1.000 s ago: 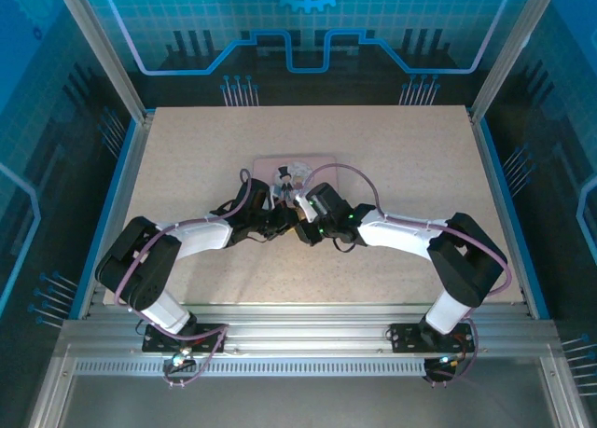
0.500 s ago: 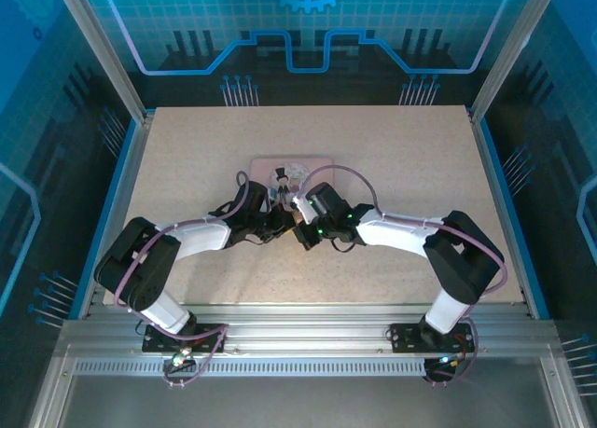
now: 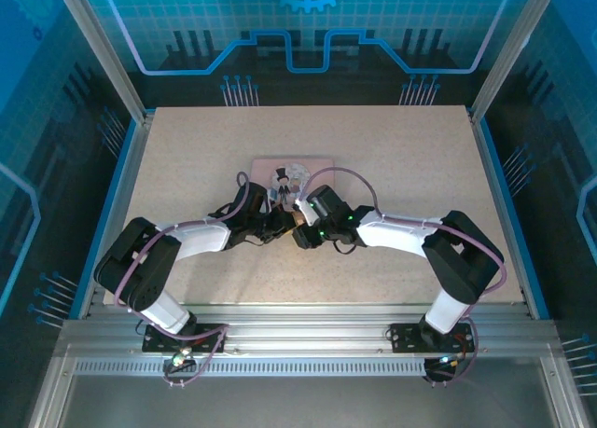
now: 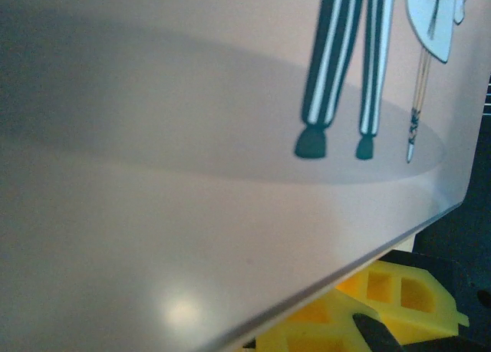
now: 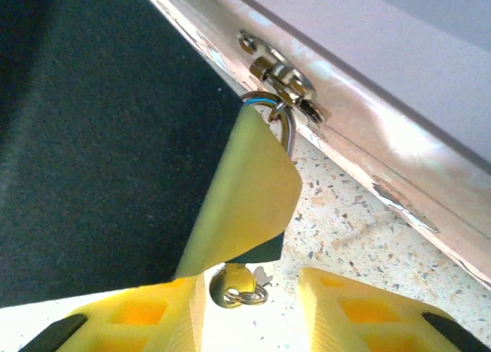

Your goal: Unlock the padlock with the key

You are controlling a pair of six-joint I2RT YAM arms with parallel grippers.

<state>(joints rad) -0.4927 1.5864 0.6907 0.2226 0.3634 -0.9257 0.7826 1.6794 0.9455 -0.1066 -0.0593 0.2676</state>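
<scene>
Left gripper (image 3: pixel 276 225) closed, apparently pinching padlock (image 5: pixel 285 129) to steady it. Only shackle shows past its pad, hooked through hasp (image 5: pixel 280 76) on tin (image 5: pixel 383 68). Right gripper (image 5: pixel 252 289) jaws apart, key (image 5: pixel 232 283) between them, sitting in padlock. Likely needs regrip.

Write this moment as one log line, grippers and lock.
left gripper: shut, at pink tin's hasp | right gripper: open | key: between its fingers | padlock shackle: through hasp
</scene>
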